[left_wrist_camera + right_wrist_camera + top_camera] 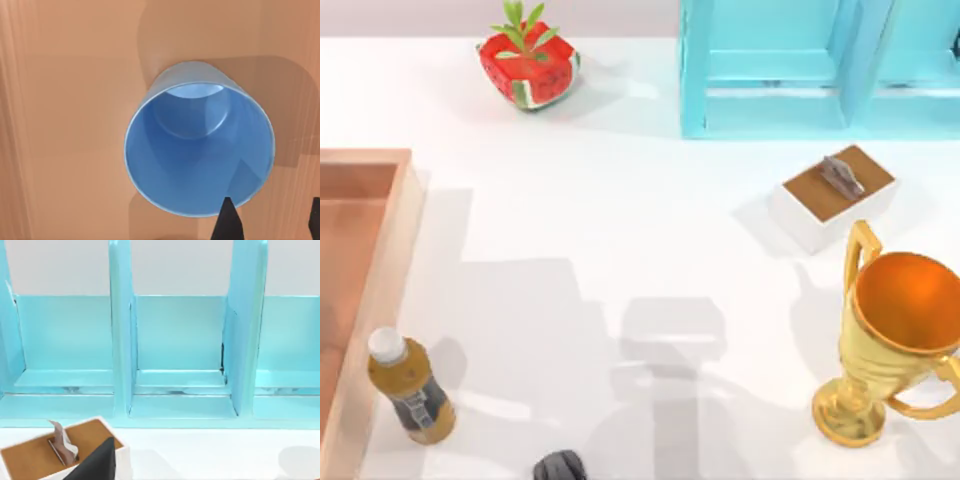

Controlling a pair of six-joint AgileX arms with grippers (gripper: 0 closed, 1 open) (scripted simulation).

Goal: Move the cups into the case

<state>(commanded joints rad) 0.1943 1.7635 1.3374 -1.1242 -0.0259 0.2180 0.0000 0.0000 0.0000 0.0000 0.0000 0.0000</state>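
A plain blue cup (200, 150) stands upright on the orange-brown wooden floor of the case (70, 125), seen from straight above in the left wrist view. My left gripper (271, 222) hangs over the cup's rim, open. One dark fingertip (227, 220) lies over the rim and the other sits at the picture's edge, clear of the cup. In the top view the case (380, 260) runs along the table's left edge. My right gripper (102, 465) is held near the white box, facing the turquoise shelf.
A brown bottle (410, 390) stands just outside the case's right wall. A watermelon-shaped planter (528, 62) sits at the back, the turquoise shelf unit (820, 70) at the back right. A white box with a brown top (835, 195) and a gold trophy (895, 330) stand on the right.
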